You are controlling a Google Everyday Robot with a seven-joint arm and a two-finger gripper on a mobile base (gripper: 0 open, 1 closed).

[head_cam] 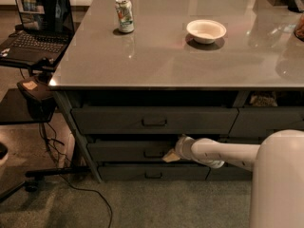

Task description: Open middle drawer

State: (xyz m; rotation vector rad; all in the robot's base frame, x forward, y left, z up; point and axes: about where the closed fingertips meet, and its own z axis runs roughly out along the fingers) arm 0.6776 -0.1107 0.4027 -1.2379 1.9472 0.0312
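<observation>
Low beneath the table (166, 65) edge, the gripper (170, 156) sits at the front of the middle drawer (123, 151), just right of its handle (153, 153). It stands wide open but is closing; I cannot tell whether it holds anything. Bare carpet (166, 203) lies before the drawers, with a cable (95, 196) to the left.

The tool (170, 156) sits at the middle drawer (123, 151) front, just right of its handle (153, 153); whether they touch cannot be told. The arm (213, 152) hides the drawer's right end. The surface (156, 61) runs off the right edge, and the can (124, 15) label is unreadable.
</observation>
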